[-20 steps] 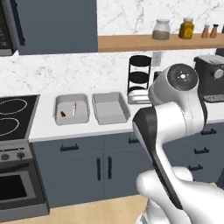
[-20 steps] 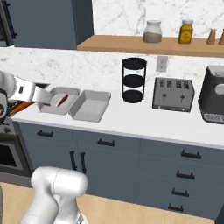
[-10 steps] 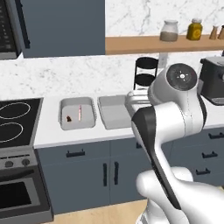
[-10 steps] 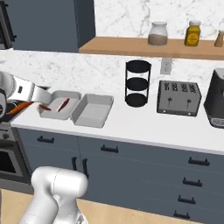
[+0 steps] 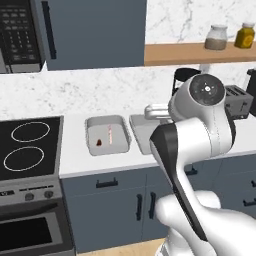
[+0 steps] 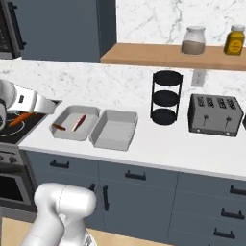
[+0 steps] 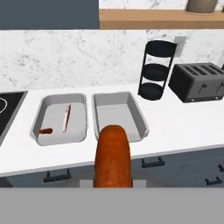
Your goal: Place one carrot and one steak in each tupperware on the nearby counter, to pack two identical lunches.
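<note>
Gripper [image 6: 15,118] clamped on a carrot [image 7: 113,156], held out over the counter's [image 7: 175,127] front edge. Left tupperware [image 7: 48,133] contains one steak [image 7: 66,117] and a second carrot [image 7: 45,131]; right tupperware [image 7: 142,122] beside it. Toaster [image 7: 197,82] and black tiered rack [image 7: 154,70] behind; stove [image 5: 30,147] at left.

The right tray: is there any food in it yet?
No. In the hand view the right tray lies bare, while the left tray holds a carrot and a steak.

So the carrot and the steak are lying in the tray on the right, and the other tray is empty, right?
Not quite: the carrot and steak lie in the left tray, as the hand view shows. The right tray is the empty one.
</note>
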You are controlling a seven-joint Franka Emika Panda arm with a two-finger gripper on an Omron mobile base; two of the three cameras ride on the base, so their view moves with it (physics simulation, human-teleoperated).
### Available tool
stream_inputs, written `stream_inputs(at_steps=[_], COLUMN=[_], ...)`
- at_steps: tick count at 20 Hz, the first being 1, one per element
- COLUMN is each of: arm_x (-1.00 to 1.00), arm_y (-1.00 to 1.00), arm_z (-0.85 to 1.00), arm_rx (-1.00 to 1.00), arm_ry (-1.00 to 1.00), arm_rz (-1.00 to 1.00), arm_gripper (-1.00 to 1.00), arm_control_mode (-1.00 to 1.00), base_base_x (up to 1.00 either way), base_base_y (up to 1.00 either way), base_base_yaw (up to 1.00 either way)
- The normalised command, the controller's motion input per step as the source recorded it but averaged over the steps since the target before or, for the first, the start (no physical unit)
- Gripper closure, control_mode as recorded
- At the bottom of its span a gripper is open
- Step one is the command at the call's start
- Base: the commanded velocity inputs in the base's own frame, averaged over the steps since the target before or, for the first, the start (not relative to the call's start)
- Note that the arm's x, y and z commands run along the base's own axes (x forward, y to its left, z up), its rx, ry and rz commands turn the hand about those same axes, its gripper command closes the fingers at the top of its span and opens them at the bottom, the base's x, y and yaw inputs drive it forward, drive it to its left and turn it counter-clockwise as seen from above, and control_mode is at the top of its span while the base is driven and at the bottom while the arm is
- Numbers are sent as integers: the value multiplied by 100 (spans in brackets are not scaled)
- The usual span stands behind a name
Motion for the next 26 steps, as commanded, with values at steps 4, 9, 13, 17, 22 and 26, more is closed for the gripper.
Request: stream_inputs(at_steps=[4, 9, 13, 17, 22, 26], arm_x=[0, 0, 0, 22, 82, 81], arm_y=[0, 0, -11, -67, -62, -26], arm_z=[0, 0, -10, -73, -76, -87], arm_rx=[0, 0, 0, 0, -4, 0], arm_ry=[0, 0, 7, 8, -1, -2], arm_rz=[0, 0, 0, 0, 1, 4], arm_gripper=[100, 100, 100, 100, 100, 100], arm_control_mode=[100, 100, -100, -100, -100, -100], base_base_x=[30, 41, 9, 0, 0, 0], base_base_y=[4, -11, 0, 0, 0, 0], base_base_yaw=[-1, 0, 0, 0, 0, 0])
